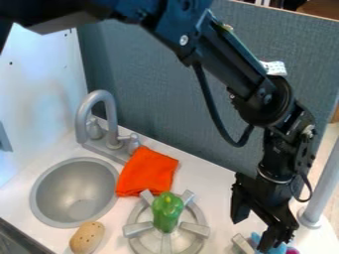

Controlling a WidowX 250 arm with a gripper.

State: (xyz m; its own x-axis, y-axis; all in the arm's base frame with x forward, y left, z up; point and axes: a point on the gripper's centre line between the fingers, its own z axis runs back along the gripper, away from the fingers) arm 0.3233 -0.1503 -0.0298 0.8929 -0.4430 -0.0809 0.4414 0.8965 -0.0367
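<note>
Ops: Gripper state?
Me: My gripper (252, 234) was released, fingers apart, nothing visibly grasped.
Ops: Nearest item?
Me: Blue toy (283, 247), right by my fingertips, partly hidden.
Ops: Progress?
Me: My read: positioned near it, grasp not made, any lift left. Green pepper (167, 212) stood on the burner (138, 229), orange cloth (147, 171) behind.
</note>
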